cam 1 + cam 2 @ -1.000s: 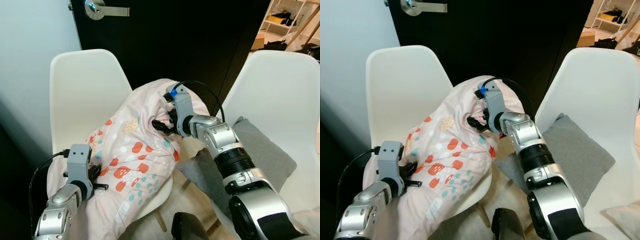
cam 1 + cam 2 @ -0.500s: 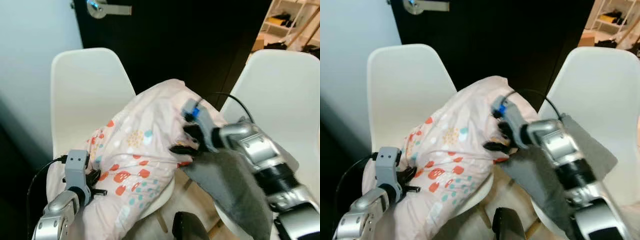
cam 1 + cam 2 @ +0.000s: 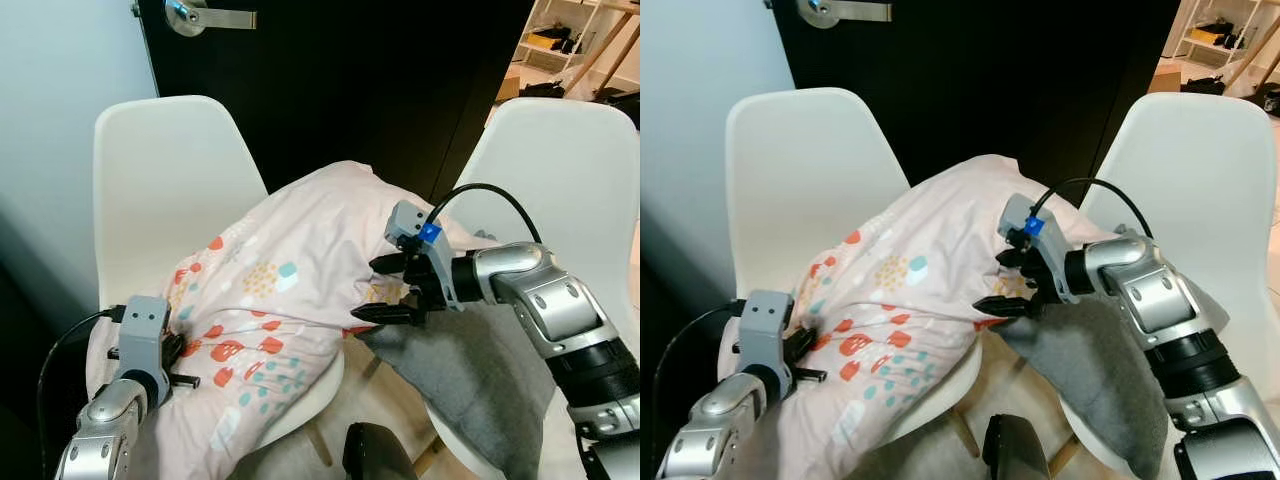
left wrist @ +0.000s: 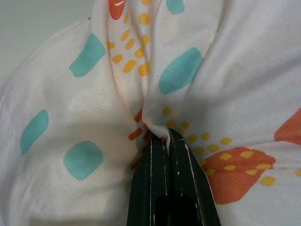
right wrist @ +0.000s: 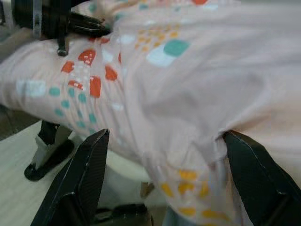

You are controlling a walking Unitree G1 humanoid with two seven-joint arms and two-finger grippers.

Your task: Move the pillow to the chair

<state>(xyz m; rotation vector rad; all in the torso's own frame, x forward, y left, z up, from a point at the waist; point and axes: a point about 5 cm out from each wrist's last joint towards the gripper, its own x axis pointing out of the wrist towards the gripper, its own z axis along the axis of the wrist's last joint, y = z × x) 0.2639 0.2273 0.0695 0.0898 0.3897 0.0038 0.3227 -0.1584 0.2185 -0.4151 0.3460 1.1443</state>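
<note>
The pink pillow [image 3: 290, 290] with red, teal and yellow prints lies slumped across the seat of the left white chair [image 3: 165, 180]. At its lower left corner my left gripper [image 3: 190, 378] is shut on a pinched fold of its fabric; the left wrist view shows the fingertips [image 4: 160, 136] clamped on the cloth. My right gripper [image 3: 370, 290] stands open at the pillow's right edge, one finger above and one below the hem. In the right wrist view the pillow [image 5: 188, 70] spreads between the wide-apart fingers [image 5: 80, 183].
A second white chair [image 3: 560, 170] on the right holds a grey cushion [image 3: 470, 370] under my right forearm. A black door [image 3: 380, 80] with a silver handle [image 3: 200, 17] stands behind both chairs. Wood floor shows between the chairs.
My right gripper has come off the pillow's top, opened, and moved right to its edge. The pillow has spread out to the right. The left gripper keeps its hold.
</note>
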